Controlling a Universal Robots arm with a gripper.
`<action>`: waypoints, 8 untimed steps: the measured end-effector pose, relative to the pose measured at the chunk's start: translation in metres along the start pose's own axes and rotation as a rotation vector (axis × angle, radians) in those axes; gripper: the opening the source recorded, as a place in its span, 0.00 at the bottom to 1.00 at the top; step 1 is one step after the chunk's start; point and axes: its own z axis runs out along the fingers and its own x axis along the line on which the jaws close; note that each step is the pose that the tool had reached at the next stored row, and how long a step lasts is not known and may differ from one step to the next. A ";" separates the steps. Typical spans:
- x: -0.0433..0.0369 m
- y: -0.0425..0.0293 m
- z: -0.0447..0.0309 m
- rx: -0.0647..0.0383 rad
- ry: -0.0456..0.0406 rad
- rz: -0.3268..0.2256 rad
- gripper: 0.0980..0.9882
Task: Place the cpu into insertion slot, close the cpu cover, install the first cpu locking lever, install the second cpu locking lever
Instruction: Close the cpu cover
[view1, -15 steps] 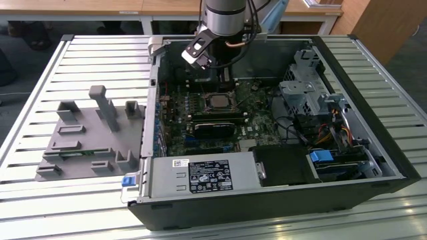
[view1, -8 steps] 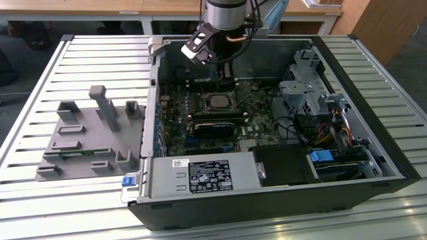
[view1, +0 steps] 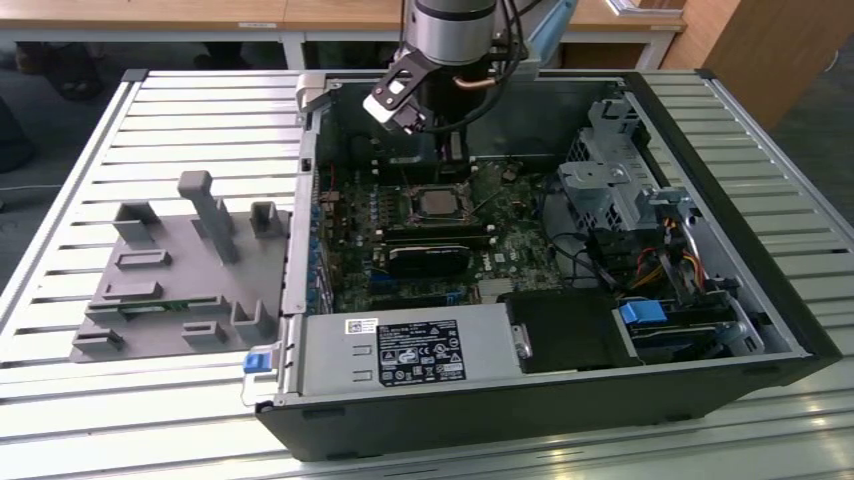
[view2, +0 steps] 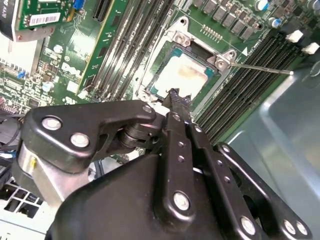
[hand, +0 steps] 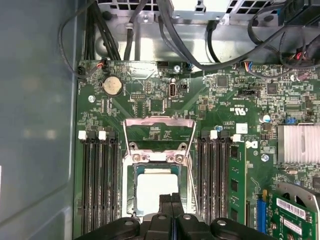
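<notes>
I see the gripper (hand: 170, 198) with its fingers pressed together, nothing between them. The tips sit over one edge of the cpu (hand: 156, 192), which lies in the insertion slot (hand: 129, 196). Whether they touch it, I cannot judge. The cpu cover (hand: 159, 121) stands open.

You are viewing the computer case (view1: 534, 410) lying open on the slatted table (view1: 200, 130), with the fixture tray (view1: 147, 285) sitting beside it toward the exterior view's left. Inside the case, the cpu (hand: 156, 192) is sitting in the insertion slot (hand: 130, 192). Memory strips (hand: 100, 185) are flanking the slot on both sides. The cpu cover (hand: 159, 121) is standing open at one edge of the slot. Your gripper (hand: 171, 197) is hanging directly above the cpu.
</notes>
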 end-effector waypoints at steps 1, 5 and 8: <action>-0.0001 0.0002 -0.0013 0.001 0.0000 0.000 0.01; -0.0002 0.0008 -0.0109 0.002 0.0002 0.000 0.01; -0.0002 0.0019 -0.0119 0.002 0.0006 0.000 0.01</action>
